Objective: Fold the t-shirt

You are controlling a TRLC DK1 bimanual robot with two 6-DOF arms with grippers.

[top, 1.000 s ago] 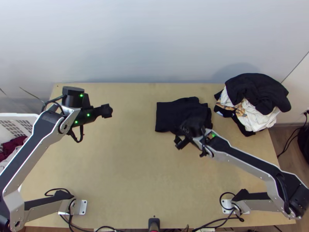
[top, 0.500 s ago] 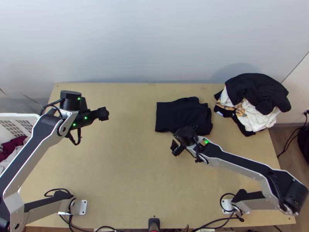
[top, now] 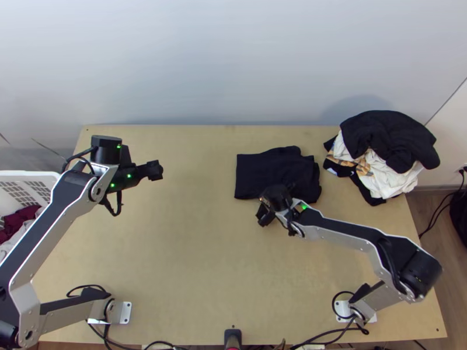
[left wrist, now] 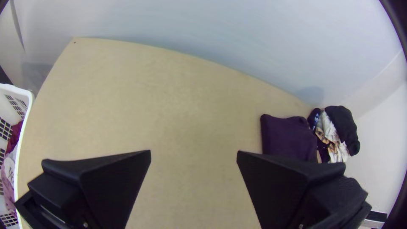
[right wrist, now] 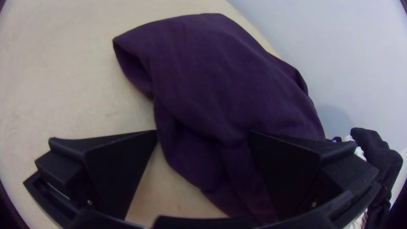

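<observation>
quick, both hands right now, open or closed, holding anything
Left hand: open, empty, over the table.
Right hand: open, gripping nothing, at the dark t-shirt.

No text, label, number or sign can be read. At the right of the top view, a small pale mark [top: 333,171] on dark cloth [top: 344,172] and a tan print [top: 363,167] on white cloth [top: 392,179] are too small to make out.

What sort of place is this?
Probably a robot laundry-folding workstation: two arms mounted at a wooden table, a heap of clothes and a white basket holding more laundry.
</observation>
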